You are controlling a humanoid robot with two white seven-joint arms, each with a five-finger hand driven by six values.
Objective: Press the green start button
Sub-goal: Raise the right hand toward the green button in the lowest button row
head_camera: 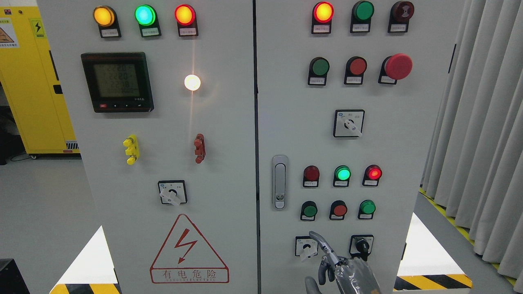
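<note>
The right hand (345,267) sat nearest, at six o'clock in the head view, its arm entering from the bottom edge right of the middle; the index finger (322,243) was stretched out towards eleven o'clock, the other fingers curled in and holding nothing; the left hand was not in view. The fingertip lay just beside the white selector knob (306,248), with a black selector (361,245) at its three o'clock. Above, at twelve o'clock from the fingertip, ran a row of three buttons: green (309,210), red (339,210), green (367,207); which green one was the start button I could not tell, since the labels were too small to read. Higher still were three lamps (342,174), two of them glowing, and far up another green button (320,67) beside a red mushroom stop (398,66). The risks, as I judged them: the finger might nudge the white knob as it rose; drifting right, it might press the red button; or it might choose the wrong green one.
</note>
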